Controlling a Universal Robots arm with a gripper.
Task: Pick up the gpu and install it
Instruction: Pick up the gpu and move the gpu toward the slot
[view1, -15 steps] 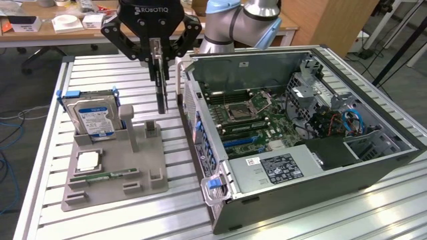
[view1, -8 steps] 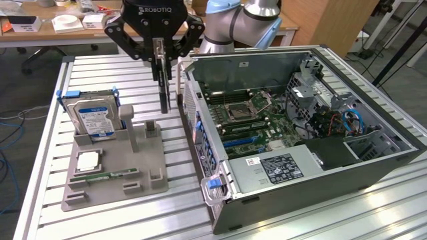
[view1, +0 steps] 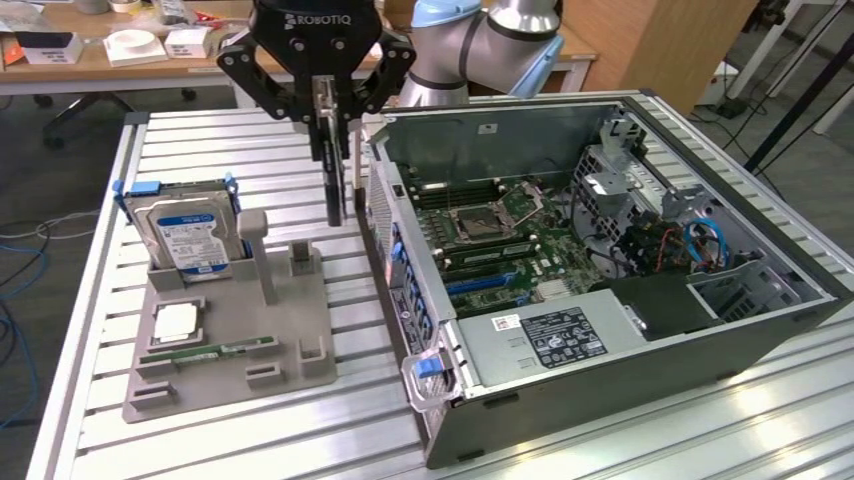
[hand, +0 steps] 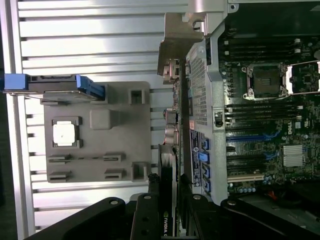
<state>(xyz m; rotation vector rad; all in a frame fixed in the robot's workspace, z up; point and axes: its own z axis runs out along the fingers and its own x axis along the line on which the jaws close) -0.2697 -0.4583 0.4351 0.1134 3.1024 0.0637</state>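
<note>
My gripper is shut on the gpu, which hangs edge-on below the fingers as a thin dark card with its silver end bracket alongside. The card is in the air above the table, between the grey parts holder and the rear wall of the open computer case. In the wrist view the gpu runs away from my gripper, its silver bracket at the far end, just beside the case wall. The motherboard lies open inside the case.
A silver hard drive stands upright at the back of the holder. A processor and a green memory stick lie on the holder. Blue expansion slots sit on the motherboard. A wooden desk with boxes stands behind the table.
</note>
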